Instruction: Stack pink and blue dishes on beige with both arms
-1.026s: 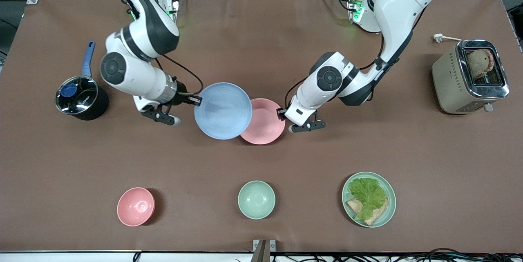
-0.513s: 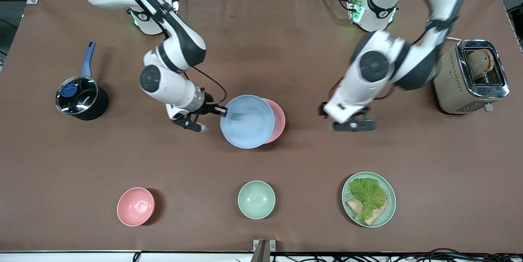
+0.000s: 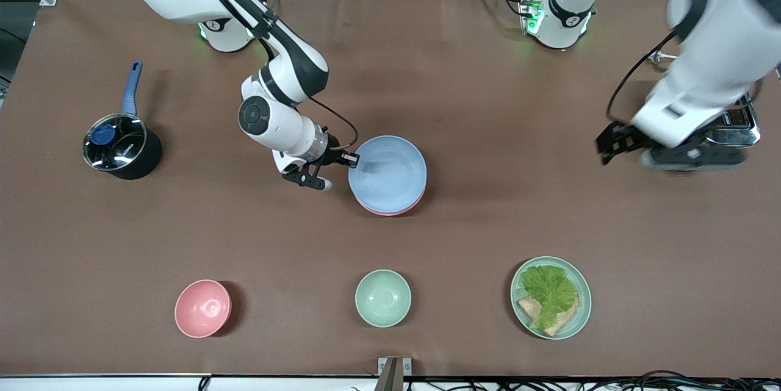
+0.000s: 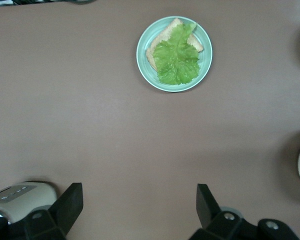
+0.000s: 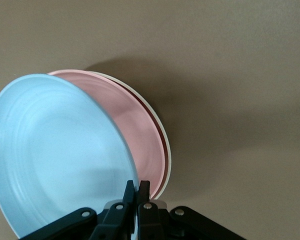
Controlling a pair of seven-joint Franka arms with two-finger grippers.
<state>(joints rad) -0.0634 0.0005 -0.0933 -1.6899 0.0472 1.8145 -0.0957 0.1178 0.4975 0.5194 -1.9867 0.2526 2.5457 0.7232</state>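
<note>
My right gripper [image 3: 349, 160] is shut on the rim of the light blue plate [image 3: 387, 171] and holds it tilted just over the pale pink plate [image 3: 396, 209]. In the right wrist view my gripper [image 5: 136, 186] pinches the blue plate [image 5: 55, 150]. Under it the pink plate [image 5: 135, 130] rests on the beige plate [image 5: 168, 155], which shows only as a cream rim. The front view hides the beige plate under the pink one. My left gripper [image 3: 628, 150] is open and empty in the air beside the toaster; the left wrist view shows the same gripper [image 4: 138, 200] above bare table.
The toaster [image 3: 741, 132] stands at the left arm's end and a saucepan [image 3: 119, 147] at the right arm's end. Nearer the camera are a pink bowl [image 3: 202, 308], a mint bowl [image 3: 382, 297] and a mint plate with lettuce and bread [image 3: 551, 297].
My right gripper carried the blue plate toward the left arm's end until it covers the pink plate. The left arm pulled away from the plates toward the toaster.
</note>
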